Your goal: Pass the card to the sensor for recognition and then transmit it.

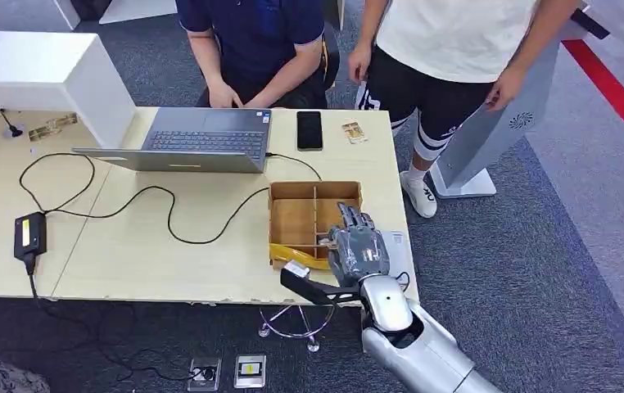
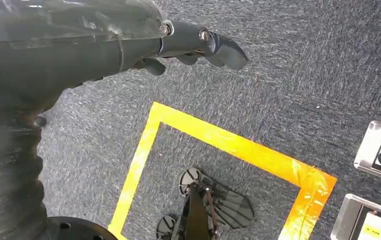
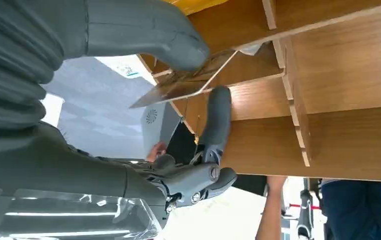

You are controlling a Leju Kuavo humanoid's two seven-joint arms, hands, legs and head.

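right hand (image 3: pixel 198 75) pinching card (image 3: pixel 178 89), inside box (image 1: pixel 292 214)

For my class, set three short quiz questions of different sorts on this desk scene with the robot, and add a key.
1. True or false: the right hand is at the wooden divided box.
2. What does the right hand pinch in the right wrist view? A) phone B) card C) cable
3. Fill in: the left hand hangs over the ____.

Key: 1 true. 2 B, the card sits between thumb and finger. 3 carpet floor, holding nothing.
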